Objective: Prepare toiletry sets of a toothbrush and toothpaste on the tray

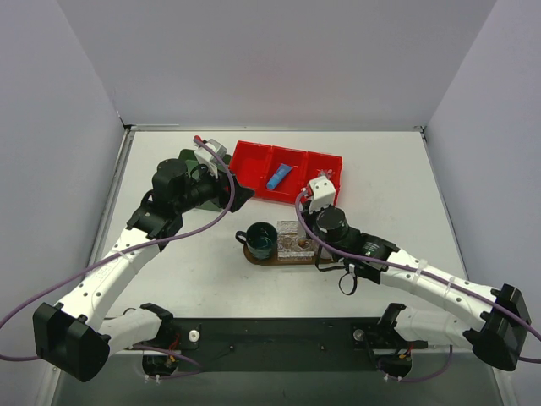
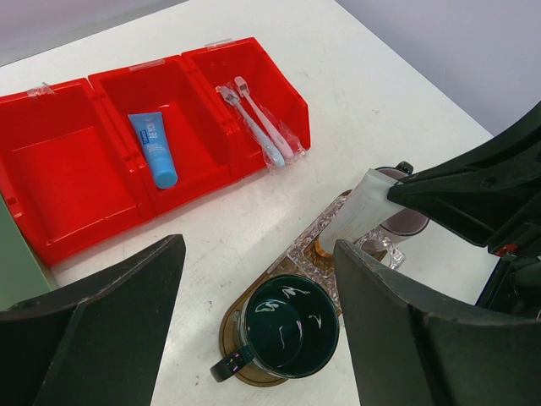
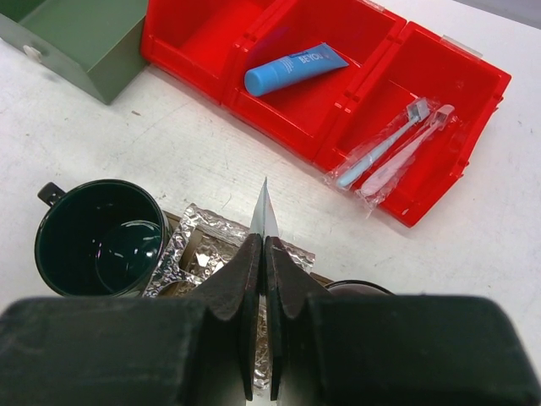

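Right hand (image 3: 264, 245) is clamped on the flat crimped end of the white tube (image 2: 359, 207). The tube hangs tilted over the tray (image 1: 270, 260), cap end down near the middle. From the left wrist view the cap looks like it's landing in a round hole in the glassy block (image 2: 308, 254) between the green mug (image 2: 287, 326) and the pink mug (image 2: 404, 222), not in either mug (can't say for sure, the hand hides part of the pink one).

That's my main worry. Let go there and a leaning tube with only its cap end in a hole could still tip, and it could slide off the tray onto the surface. Pinching only the thin seam also gives little control, so the tube could swing on the way down and clip a mug rim.

Left hand (image 2: 258, 249) has its fingers wide apart, holding nothing, hovering just far-left of the tray. If it goes for the brushes (image 2: 258, 123) in the right compartment of the bin (image 2: 51, 169), or the blue tube (image 2: 154, 148) in the middle one, it'd pass close to the right hand, so a bump is possible. The green mug is empty.
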Available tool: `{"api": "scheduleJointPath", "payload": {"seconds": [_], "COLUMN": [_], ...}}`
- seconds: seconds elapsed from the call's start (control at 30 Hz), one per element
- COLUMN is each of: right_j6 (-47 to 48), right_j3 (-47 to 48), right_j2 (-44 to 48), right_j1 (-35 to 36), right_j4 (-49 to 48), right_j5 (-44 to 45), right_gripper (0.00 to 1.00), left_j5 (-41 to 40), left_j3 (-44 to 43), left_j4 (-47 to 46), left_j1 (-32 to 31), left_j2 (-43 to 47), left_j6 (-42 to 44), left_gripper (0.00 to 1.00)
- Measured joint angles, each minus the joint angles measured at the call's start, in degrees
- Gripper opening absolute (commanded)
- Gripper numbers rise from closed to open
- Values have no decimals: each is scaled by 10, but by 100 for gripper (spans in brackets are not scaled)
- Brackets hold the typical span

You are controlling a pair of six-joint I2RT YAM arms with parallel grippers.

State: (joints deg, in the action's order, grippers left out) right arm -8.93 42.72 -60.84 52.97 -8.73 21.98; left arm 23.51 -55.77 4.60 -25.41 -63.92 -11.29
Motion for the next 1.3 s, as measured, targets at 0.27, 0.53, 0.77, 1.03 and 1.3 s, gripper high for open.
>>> {"api": "scheduleJointPath", "payload": {"seconds": [0.27,0.53,0.77,1.03,1.3], "right_j6": [-1,-5,-7,-9,-21], "right_j3": [-5,-7,-7,-7,6], "right_j2": [-9,-9,-9,-7,19], "right_j1": [0,0,0,4,5], "right_j4": [-5,-11,-13,-12,15], "right_j5": [2,7,12,15,16], "right_gripper": [0,14,30,52,67], "left_j5": [0,0,0,0,-16], "left_j3": [0,0,0,0,0], "left_j4": [0,0,0,0,2], "left_j1": [0,0,0,0,-9], "left_j2": [0,0,0,0,0], "left_j6": [0,0,1,4,28], "left_gripper": [82,82,82,81,81]}}
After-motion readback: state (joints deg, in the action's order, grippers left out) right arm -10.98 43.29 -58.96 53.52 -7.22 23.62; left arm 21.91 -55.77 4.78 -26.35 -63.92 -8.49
